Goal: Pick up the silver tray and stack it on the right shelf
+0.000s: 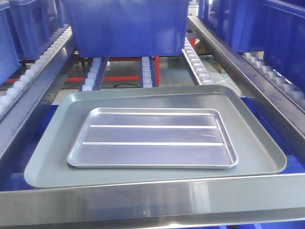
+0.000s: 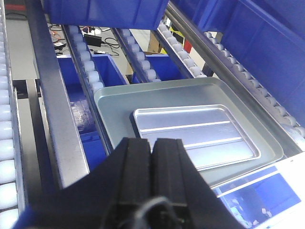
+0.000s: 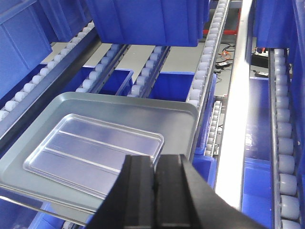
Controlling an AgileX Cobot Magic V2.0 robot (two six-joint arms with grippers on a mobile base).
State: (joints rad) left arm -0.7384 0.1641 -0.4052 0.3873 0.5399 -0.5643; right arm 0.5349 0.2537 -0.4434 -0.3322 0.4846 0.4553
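The silver tray (image 1: 153, 138), shiny with two raised ribs, lies flat inside a larger dull grey-green tray (image 1: 52, 157) on the roller rack. In the left wrist view the silver tray (image 2: 200, 133) lies just beyond my left gripper (image 2: 153, 143), which is shut with nothing in it, in front of the trays' near left side. Seen from the right wrist, the silver tray (image 3: 90, 148) sits left of and beyond my right gripper (image 3: 155, 162), also shut and holding nothing. The shelf's broad steel front bar (image 1: 157, 198) runs across in front of the trays.
A large blue bin (image 1: 126, 26) stands on the roller lane behind the trays. More blue bins (image 1: 271, 28) fill the right lane and the left one. Steel rails and white rollers (image 1: 198, 64) flank the trays. Blue bins (image 3: 167, 86) show on the level below.
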